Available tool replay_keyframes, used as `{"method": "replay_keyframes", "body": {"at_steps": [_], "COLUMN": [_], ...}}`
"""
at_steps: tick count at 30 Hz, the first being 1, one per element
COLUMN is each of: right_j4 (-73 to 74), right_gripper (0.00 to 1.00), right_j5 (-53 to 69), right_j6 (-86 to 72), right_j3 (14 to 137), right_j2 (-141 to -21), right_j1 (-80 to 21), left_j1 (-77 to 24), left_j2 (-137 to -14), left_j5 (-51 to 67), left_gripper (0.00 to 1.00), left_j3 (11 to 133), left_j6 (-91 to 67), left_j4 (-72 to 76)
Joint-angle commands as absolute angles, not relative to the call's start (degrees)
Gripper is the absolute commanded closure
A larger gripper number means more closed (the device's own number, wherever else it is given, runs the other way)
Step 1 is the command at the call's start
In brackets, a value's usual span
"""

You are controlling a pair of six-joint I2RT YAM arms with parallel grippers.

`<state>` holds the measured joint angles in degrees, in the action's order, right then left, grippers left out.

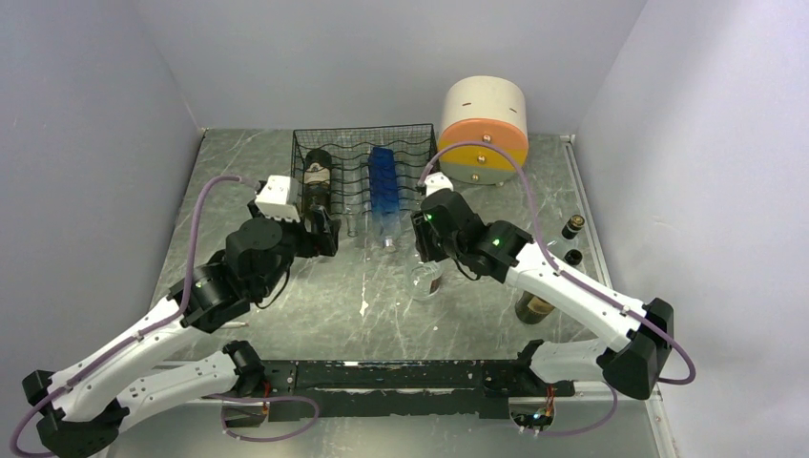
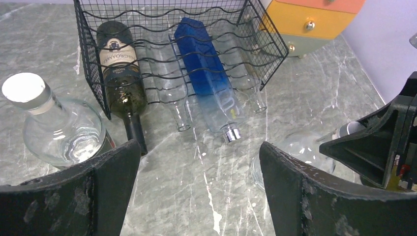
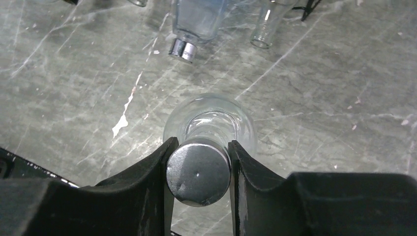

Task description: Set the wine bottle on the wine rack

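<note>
The right gripper (image 3: pixel 199 150) is clamped on the capped neck of the clear wine bottle (image 3: pixel 209 118). The bottle stands upright in front of the wine rack (image 1: pixel 358 153), apparently resting on the table (image 1: pixel 382 310). The left gripper (image 2: pixel 196 152) hangs before the rack's left front, fingers spread wide and holding nothing.

Setting: a robotics laboratory test cell. Plain pale walls (image 1: pixel 95 114) enclose the work surface on three sides, forming a bare booth. The marble-pattern tabletop (image 1: pixel 382 315) carries a black mounting rail (image 1: pixel 382 374) at its near edge, where the left arm (image 1: pixel 143 334) and right arm (image 1: pixel 572 291) are based. Exposed purple cables (image 1: pixel 195 239) loop along both arms. A wire wine rack (image 1: pixel 410 143), a round drawer unit (image 1: pixel 485 129) and loose bottles (image 1: pixel 536 307) stand as isolated test items.
</note>
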<state>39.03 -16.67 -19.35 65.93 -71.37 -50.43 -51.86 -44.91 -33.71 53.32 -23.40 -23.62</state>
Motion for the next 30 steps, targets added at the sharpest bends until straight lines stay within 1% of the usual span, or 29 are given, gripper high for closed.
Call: {"method": "replay_keyframes", "body": {"at_steps": [1,5,9,14,20,23,30], "right_j4": [34.39,26.16,17.05,3.57,-12.06,-14.13,-11.24], "right_gripper": [0.97,1.0,1.0,1.0,1.0,1.0,1.0], "right_j5": [-3.81,2.69,2.29,-7.39,-15.09,-15.22,-17.71], "right_j6": [-19.77,-22.69,-26.39,-28.78,-22.97,-20.74,-21.2], "right_j3": [66.03,63.86,60.98,53.2,41.34,37.18,30.49], "right_j2": [-71.35,-69.19,-69.31,-68.68,-66.39,-65.86,-63.85], "right_j1": [-50.93,-51.71,-54.07,-58.89,-65.78,-68.13,-72.15], "left_j1": [-51.95,-51.94,-51.97,-51.78,-49.8,-47.72,-42.3], "left_j2": [-44.69,-45.38,-46.38,-47.46,-47.71,-47.6,-48.93], "left_j5": [-31.2,-31.33,-29.92,-29.52,-26.7,-24.28,-18.16], "left_gripper": [0.06,0.06,0.06,0.06,0.06,0.06,0.06], "left_j3": [52.37,52.26,52.21,52.82,52.35,51.63,50.91], "left_j6": [-24.04,-24.33,-24.1,-24.56,-25.82,-25.58,-25.44], "left_j4": [-21.46,-21.56,-21.16,-22.66,-23.54,-23.25,-22.08]}}
